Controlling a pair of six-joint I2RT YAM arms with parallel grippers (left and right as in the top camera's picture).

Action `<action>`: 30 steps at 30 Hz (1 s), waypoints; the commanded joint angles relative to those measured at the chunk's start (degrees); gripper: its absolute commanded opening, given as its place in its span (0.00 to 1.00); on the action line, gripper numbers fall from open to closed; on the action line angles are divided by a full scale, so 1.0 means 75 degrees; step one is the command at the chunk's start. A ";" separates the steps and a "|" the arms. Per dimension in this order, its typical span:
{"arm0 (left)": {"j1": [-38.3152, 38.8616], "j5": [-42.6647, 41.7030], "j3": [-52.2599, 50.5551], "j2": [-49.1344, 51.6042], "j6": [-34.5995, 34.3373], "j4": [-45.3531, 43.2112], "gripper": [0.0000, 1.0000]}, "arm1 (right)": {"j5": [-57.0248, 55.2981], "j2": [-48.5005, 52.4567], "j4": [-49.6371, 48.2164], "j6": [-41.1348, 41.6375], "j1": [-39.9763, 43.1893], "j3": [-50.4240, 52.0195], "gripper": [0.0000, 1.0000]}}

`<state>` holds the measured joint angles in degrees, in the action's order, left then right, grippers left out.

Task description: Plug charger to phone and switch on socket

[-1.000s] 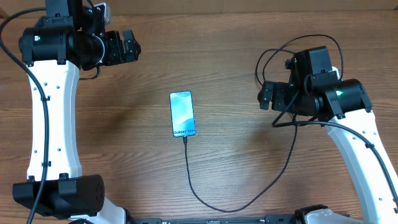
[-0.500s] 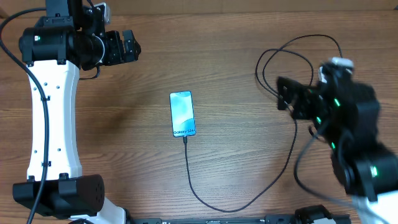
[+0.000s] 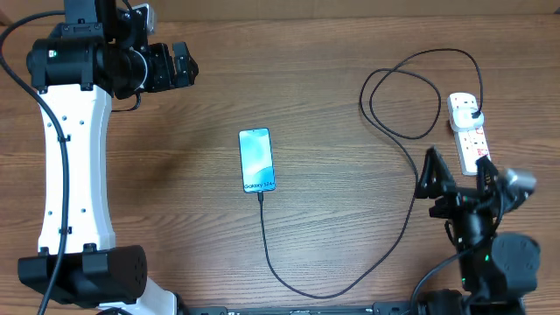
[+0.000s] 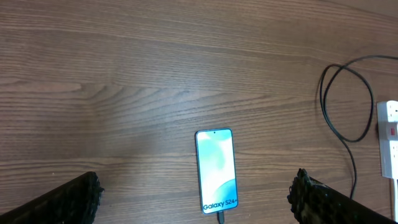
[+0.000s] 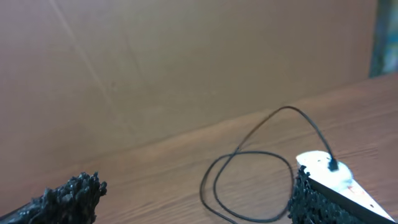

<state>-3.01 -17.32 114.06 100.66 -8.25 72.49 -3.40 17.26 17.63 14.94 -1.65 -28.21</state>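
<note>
The phone (image 3: 256, 160) lies flat mid-table, light blue screen up; it also shows in the left wrist view (image 4: 216, 169). The charger cable (image 3: 289, 284) has its tip in the phone's near end, then loops right and up to its white plug (image 3: 473, 114), seated in the white socket strip (image 3: 466, 133). The strip and plug also show in the right wrist view (image 5: 324, 168). My left gripper (image 3: 184, 63) is open and empty, high at the far left. My right gripper (image 3: 455, 179) is open and empty, just in front of the strip. I cannot read the switch positions.
The cable's double loop (image 3: 398, 96) lies on the wood left of the strip; it also shows in the right wrist view (image 5: 249, 180). The strip (image 4: 390, 140) sits near the table's right edge. Bare wood surrounds the phone.
My right arm has pulled back from above the strip toward the front right, uncovering the strip and the plug. The left arm, phone and cable have not moved.
</note>
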 commanded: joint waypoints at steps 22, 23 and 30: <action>0.0041 0.0055 0.0067 0.0041 -0.0015 -0.0015 1.00 | 0.0423 -0.2282 -0.2107 0.0003 0.0137 0.3360 1.00; 0.0041 0.0055 0.0067 0.0041 -0.0015 -0.0015 0.99 | 0.0472 -0.2282 -0.2116 0.0003 0.0137 0.3413 1.00; 0.0041 0.0055 0.0067 0.0041 -0.0015 -0.0015 1.00 | 0.0475 -0.2282 -0.1682 0.0026 0.0128 0.3704 1.00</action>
<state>-3.01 -17.30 114.06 100.66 -8.25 72.47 -0.23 0.84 4.34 14.85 -0.80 -1.08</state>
